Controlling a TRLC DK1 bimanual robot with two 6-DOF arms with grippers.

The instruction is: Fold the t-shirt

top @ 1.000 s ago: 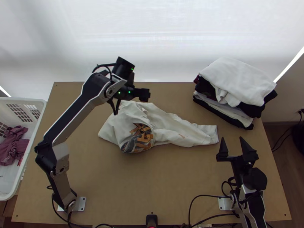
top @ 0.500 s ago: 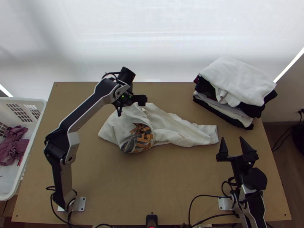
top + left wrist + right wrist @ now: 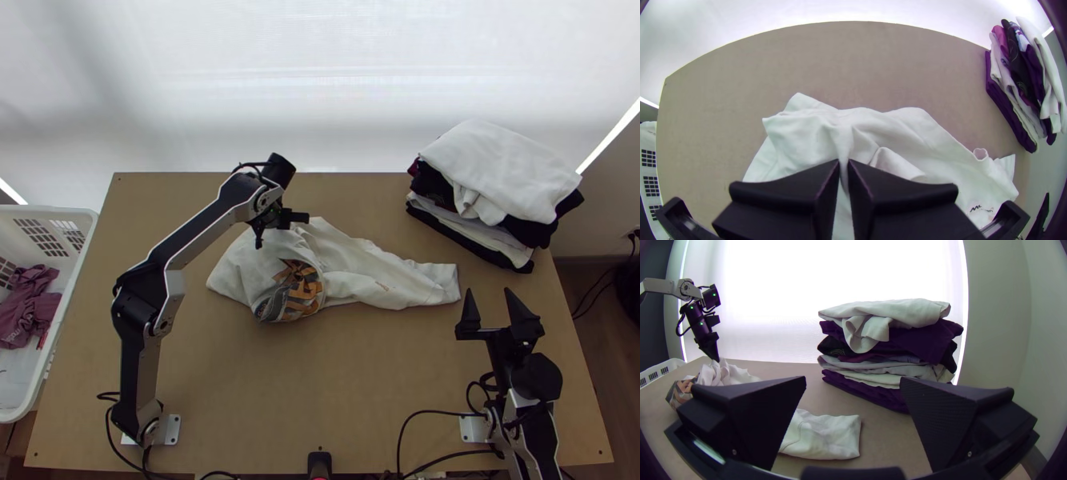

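The white t-shirt (image 3: 360,268) lies bunched mid-table, its orange and grey print at the near left and a flatter part running right. Over its far left part is my left gripper (image 3: 276,218). In the left wrist view the left gripper (image 3: 843,162) has its fingers close together with a ridge of the t-shirt (image 3: 907,129) between them. The right wrist view has the cloth (image 3: 720,371) peaking at that gripper's tips. Beyond the shirt's right end, my right gripper (image 3: 491,308) stands open, away from the cloth; the right gripper (image 3: 853,382) has nothing between its fingers.
A tall stack of folded clothes (image 3: 500,176), white on top, sits at the table's far right corner. Left of the table stands a white basket (image 3: 60,212) with a dark red garment (image 3: 28,308) inside. Bare tabletop (image 3: 320,392) lies in front of the shirt.
My left gripper has come down and nearer the table's front edge, onto the far left part of the shirt. The right arm has stayed still, and the shirt looks almost unchanged.
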